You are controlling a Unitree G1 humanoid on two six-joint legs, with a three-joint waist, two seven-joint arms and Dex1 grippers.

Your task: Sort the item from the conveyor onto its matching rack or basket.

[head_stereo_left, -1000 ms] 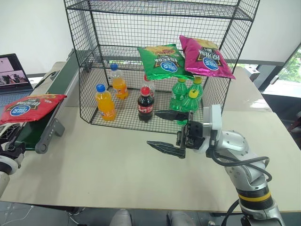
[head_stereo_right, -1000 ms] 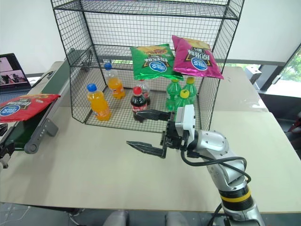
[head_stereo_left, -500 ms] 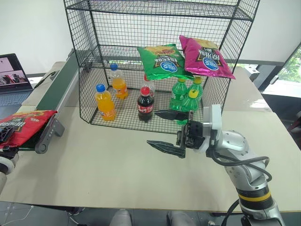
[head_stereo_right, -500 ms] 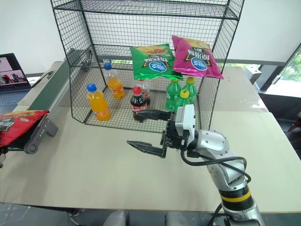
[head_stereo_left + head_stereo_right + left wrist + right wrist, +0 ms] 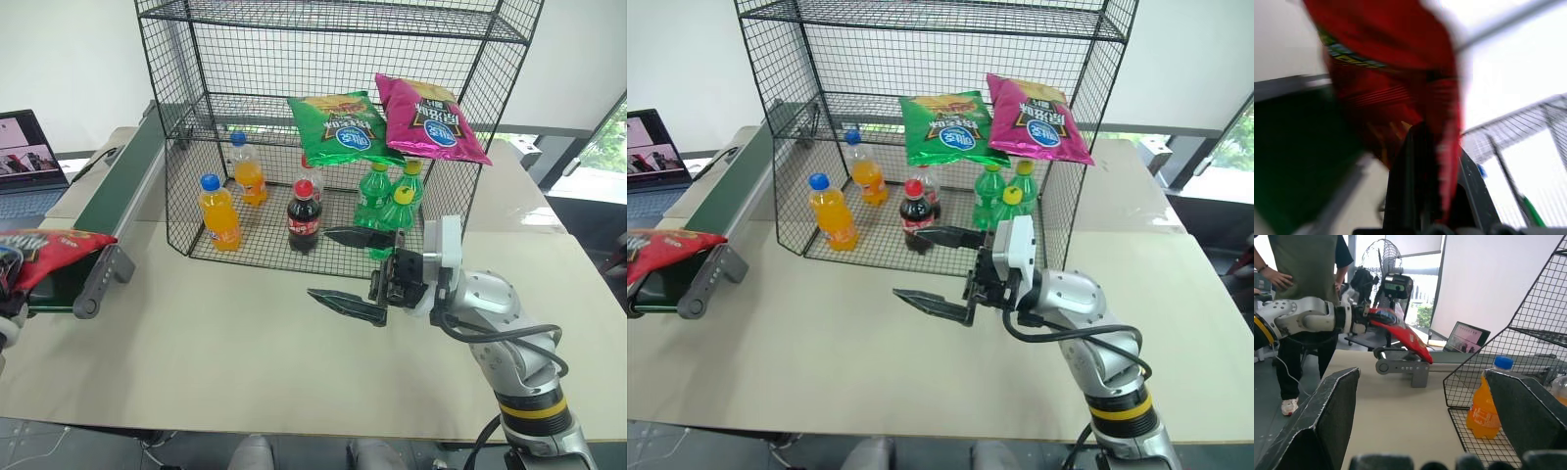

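bright daylight, left wrist view blurred

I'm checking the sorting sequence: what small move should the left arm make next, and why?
Probably carry the flat red foil chip bag toward the tall black wire-mesh rack. The left claw is shut on the bag at the dark green conveyor belt's end, and the green and magenta chip bags already lie on the rack's middle tier.

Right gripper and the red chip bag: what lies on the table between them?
Bare tabletop lies between the right gripper and the red chip bag, then the conveyor's end roller. The left eye view shows this.
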